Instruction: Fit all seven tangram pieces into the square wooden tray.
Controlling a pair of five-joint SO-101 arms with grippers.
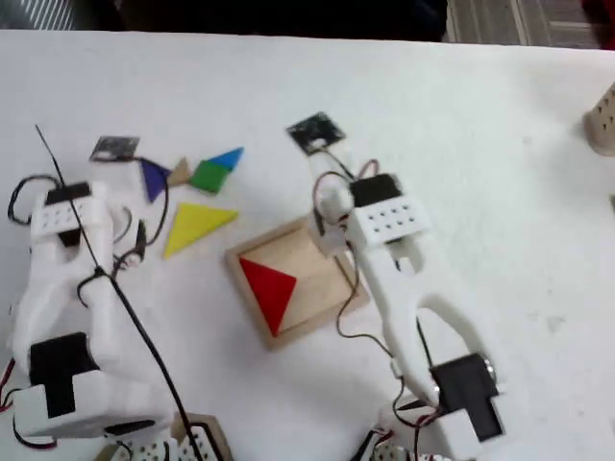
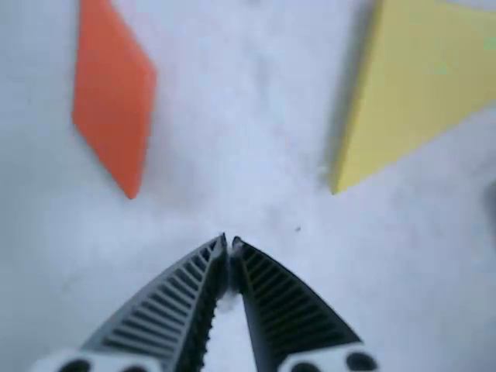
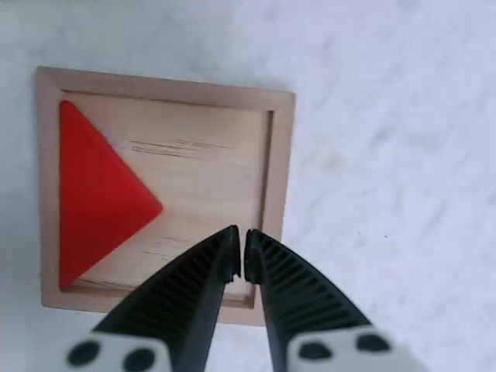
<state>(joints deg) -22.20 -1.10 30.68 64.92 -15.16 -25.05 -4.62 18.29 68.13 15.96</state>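
In the high view, the square wooden tray point(image 1: 312, 267) is sitting near the middle of the white tabletop point(image 1: 461, 125), with a red triangle point(image 1: 271, 288) lying inside it toward its left corner. The right arm point(image 1: 404, 279) is hanging over the tray's upper right edge, and the left arm point(image 1: 67, 279) is standing at the left of the frame. A yellow triangle point(image 1: 195, 226) is lying upper left of the tray. Above it, four more are clustering close together: a purple piece point(image 1: 154, 179), a tan piece point(image 1: 180, 171), a green piece point(image 1: 209, 176) and a blue piece point(image 1: 228, 157).

In the left wrist view, the left gripper point(image 2: 229, 244) is keeping its fingers pressed together, empty, over bare tabletop, with an orange parallelogram point(image 2: 112, 93) at upper left and the yellow triangle at upper right.

In the right wrist view, the right gripper point(image 3: 240, 240) is likewise pressed together and empty, its tips hovering over the tray's lower right part. The red triangle is lying against the left wall.
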